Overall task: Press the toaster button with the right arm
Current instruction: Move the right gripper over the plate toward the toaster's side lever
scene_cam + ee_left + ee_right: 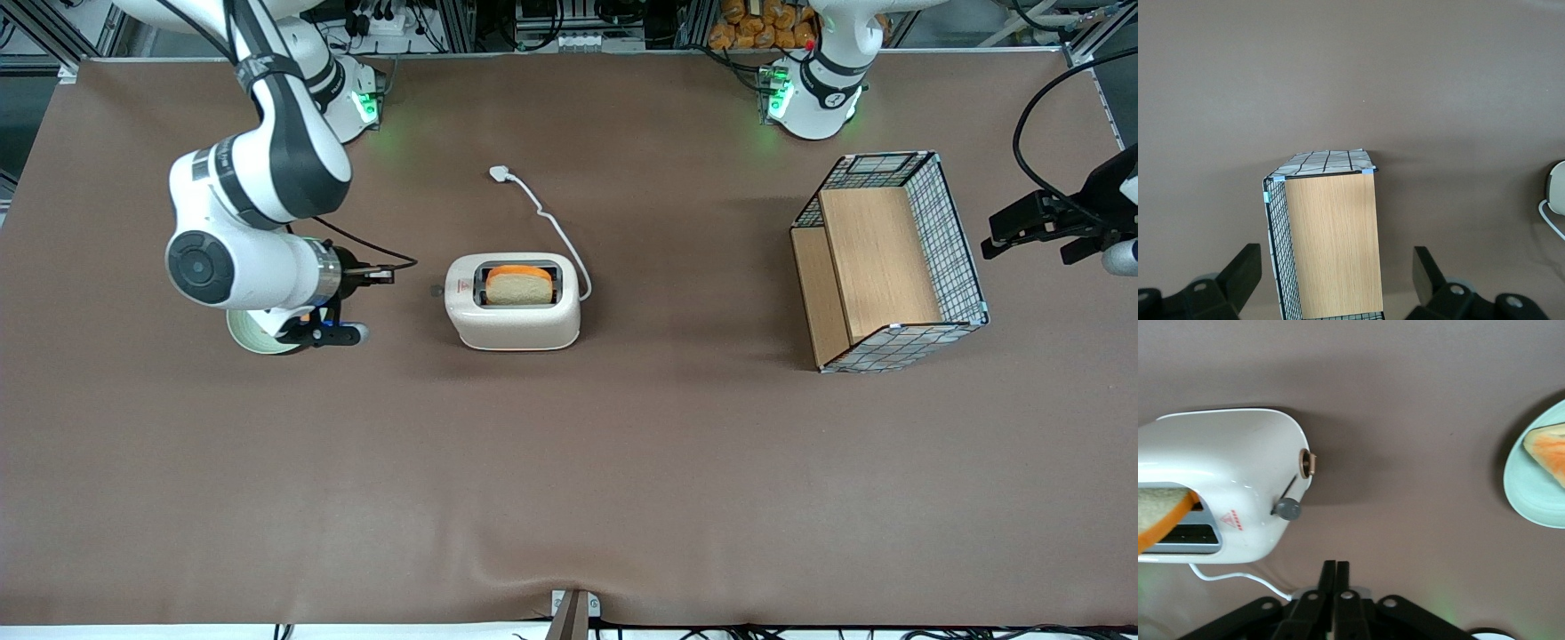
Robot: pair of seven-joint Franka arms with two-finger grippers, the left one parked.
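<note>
Gripper (1335,568) fingers are pressed together with nothing held, and it is poised level with the toaster (513,302), a clear gap of table apart from the narrow end wall where the button (1289,509) projects. Closed tips should be carried sideways across the fingers' line onto that grey knob. The small tan part (1309,463) beside it, perhaps a dial, should be avoided.

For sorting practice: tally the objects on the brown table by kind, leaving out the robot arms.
Cream-white toaster: 1
Pale green round plate: 1
Orange-crusted bread slices: 2, one in the toaster, one on the plate
Wire-mesh basket with wooden shelf: 1
Total: 5
Uncounted: the black two-finger hand, shut, beside the toaster's small grey button, apart from it.
</note>
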